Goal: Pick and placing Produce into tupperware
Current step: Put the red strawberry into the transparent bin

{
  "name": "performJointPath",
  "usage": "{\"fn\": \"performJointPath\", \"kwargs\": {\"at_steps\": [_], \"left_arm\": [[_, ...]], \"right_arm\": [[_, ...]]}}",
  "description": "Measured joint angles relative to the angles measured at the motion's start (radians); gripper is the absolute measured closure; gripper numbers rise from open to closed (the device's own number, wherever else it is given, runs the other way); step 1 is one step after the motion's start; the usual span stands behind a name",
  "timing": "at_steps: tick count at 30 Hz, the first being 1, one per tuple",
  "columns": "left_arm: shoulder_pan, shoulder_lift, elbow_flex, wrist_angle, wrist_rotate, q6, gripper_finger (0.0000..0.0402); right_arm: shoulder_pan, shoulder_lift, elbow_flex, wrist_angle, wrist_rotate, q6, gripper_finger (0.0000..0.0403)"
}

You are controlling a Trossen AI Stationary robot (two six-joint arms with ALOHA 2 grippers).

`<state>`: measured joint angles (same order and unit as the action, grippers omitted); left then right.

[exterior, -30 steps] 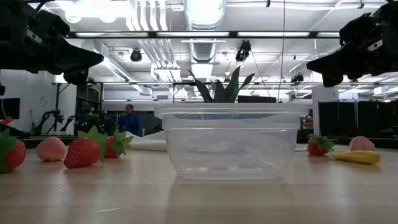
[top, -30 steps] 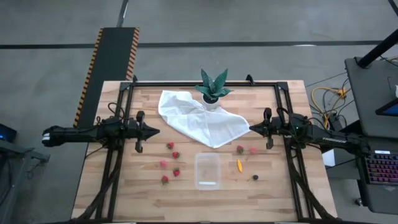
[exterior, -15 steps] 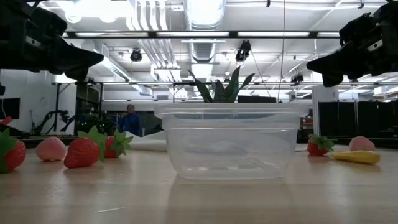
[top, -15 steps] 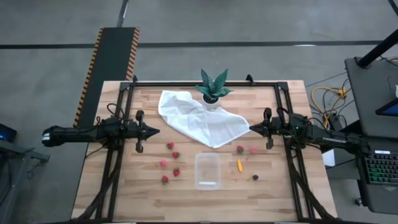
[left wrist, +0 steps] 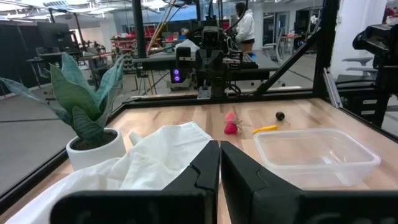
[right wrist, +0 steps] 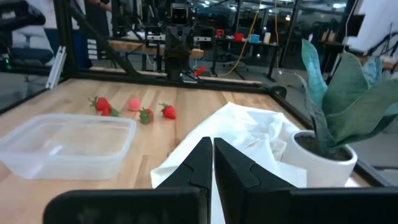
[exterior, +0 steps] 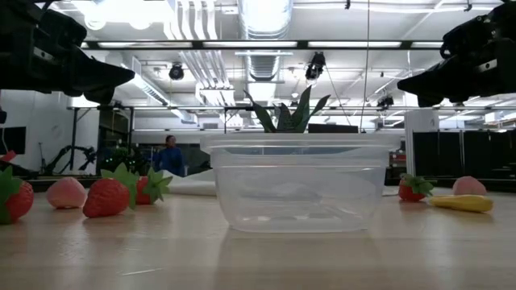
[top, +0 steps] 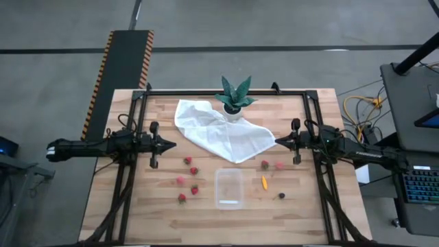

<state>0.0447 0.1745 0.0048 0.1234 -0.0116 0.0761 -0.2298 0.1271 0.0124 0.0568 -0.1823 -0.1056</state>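
Currently tupperware [top: 229,187] empty, produce [top: 188,180] scattered either side of it. Left gripper [top: 173,145] and right gripper [top: 277,142] both closed, holding nothing, well away. Risk: tiny strawberries roll or slip during pinch; light tupperware slides if nudged.

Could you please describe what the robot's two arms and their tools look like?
Both arms are dark, nearly black, slim and jointed. The left tool and right tool each taper to a pointed tip made of two flat, matte black fingers. Dark cables are visible on the arms.
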Motion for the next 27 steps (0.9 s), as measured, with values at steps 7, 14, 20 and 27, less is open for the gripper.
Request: {"fn": "performJointPath", "kwargs": {"at_steps": [7,14,20,27], "left_arm": [[0.000,0.000,0.000,0.026,0.000,0.000,0.0402],[0.000,0.000,0.000,0.055,0.000,0.000,0.0402],[0.000,0.001,0.000,0.079,0.000,-0.001,0.0402],[0.000,0.001,0.000,0.078,-0.001,-0.010,0.0402]], "right_arm": [[0.000,0.000,0.000,0.000,0.000,0.152,0.0394],[0.000,0.000,0.000,0.008,0.000,0.174,0.0394],[0.000,0.000,0.000,0.009,0.000,0.174,0.0394],[0.000,0.000,0.000,0.017,0.000,0.159,0.0394]]}}
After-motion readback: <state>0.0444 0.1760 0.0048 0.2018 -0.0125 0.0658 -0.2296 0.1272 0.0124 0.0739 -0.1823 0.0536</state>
